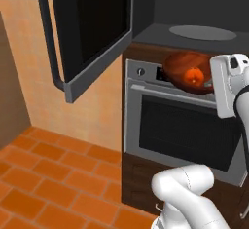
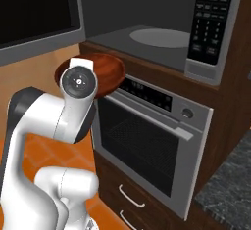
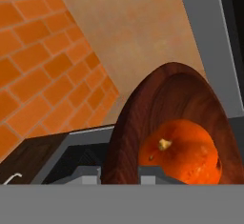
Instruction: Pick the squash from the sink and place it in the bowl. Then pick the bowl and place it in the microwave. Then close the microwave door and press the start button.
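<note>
Hand (image 3: pixel 120 170) pinches bowl (image 3: pixel 164 123) rim, squash (image 3: pixel 183 154) inside.

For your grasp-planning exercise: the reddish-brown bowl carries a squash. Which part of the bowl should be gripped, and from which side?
Grip the thin rim of the bowl, one finger inside the wall and one outside, coming from the robot's side, as the end effector does in the hand view. The bowl is too wide to span, and the squash fills its middle, so only the edge offers a hold.

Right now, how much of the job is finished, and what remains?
Done: the squash lies in the bowl. In hand: the gripper holds the bowl by its rim, in front of the open microwave. Left: set the bowl inside, close the microwave door, press start.
</note>
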{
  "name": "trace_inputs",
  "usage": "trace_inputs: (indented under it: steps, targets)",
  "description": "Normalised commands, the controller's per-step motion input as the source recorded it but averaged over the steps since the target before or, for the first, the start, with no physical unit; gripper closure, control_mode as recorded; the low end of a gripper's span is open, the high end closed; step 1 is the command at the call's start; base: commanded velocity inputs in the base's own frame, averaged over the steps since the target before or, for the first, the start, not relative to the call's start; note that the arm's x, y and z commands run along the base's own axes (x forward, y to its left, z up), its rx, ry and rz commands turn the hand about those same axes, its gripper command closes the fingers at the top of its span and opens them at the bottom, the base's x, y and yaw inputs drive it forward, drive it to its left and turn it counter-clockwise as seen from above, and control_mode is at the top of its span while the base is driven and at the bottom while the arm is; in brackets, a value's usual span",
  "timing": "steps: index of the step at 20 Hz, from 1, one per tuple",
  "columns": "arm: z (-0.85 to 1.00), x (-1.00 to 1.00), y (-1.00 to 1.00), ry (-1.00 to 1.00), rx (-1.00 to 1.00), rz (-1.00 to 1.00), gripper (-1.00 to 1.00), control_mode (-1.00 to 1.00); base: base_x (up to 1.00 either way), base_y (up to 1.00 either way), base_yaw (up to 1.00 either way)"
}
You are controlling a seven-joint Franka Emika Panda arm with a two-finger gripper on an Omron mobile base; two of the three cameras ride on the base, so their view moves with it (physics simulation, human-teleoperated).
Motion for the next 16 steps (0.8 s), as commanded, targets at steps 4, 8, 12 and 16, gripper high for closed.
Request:
trace_inputs:
  steps: [4, 8, 12, 16]
  targets:
    - [0.0, 0.0, 0.0, 0.0, 0.0, 0.0, 1.0, 1.0, 0.46, 0.04, -0.24]
    - [0.0, 0.0, 0.0, 0.0, 0.0, 0.0, 1.0, 1.0, 0.39, 0.08, -0.25]
    - [0.0, 0.0, 0.0, 0.0, 0.0, 0.0, 1.0, 1.0, 0.32, 0.2, -0.22]
    - [0.37, 0.02, 0.11, -0.06, 0.0, -0.11, 1.0, -1.0, 0.06, 0.09, -0.05]
